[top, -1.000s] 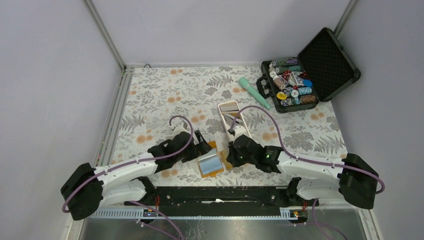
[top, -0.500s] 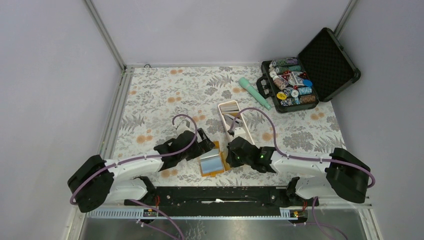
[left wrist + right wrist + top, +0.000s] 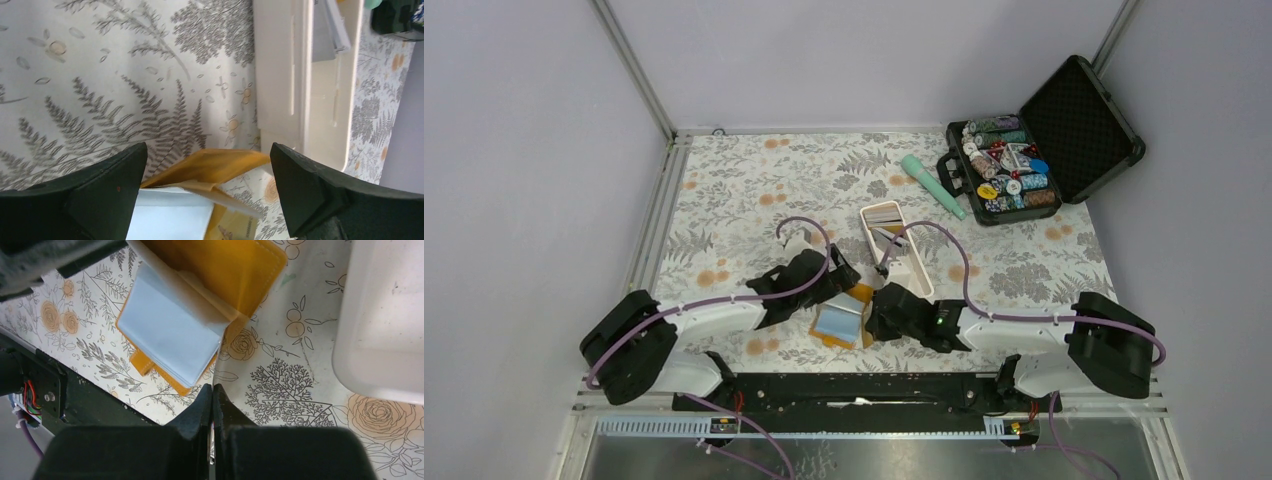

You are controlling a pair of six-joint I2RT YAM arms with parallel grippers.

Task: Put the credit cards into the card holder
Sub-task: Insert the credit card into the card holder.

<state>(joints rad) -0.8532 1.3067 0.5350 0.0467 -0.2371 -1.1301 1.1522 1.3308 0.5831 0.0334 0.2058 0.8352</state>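
Card holder (image 3: 840,322) lies open on the floral surface (image 3: 744,190), lower centre of the top view. Its pale blue pockets face up with the orange cover splayed under them. Judged: laid flat like that so the pockets can be reached from above.

Credit cards (image 3: 327,30) are not in it yet. They sit in the long white tray (image 3: 902,255) just above and to the right of the holder, grey and white ones leaning at the tray's far end. Tray is near the holder, so probably a short carry.

Left pincer (image 3: 207,150): fingers wide apart, nothing between them, hanging over the holder's upper orange edge. The tray fills the upper right of that wrist view. Left arm reaches low from bottom left toward frame centre, wrist pitched down at the holder. Looks set to steady the cover, judgement only.

Right pincer (image 3: 212,390): fingers pressed together, tip just beside the holder's nearest corner by the blue pocket stack. Can't tell if it touches the surface. A thin pale line shows in the seam between the fingers; card edge or glint, can't tell. Right arm lies low from bottom right, forearm nearly flat, pincer pointing left at the holder.

The two pincers flank the holder, close to each other. No card is visible in any pocket, so the task looks barely begun.
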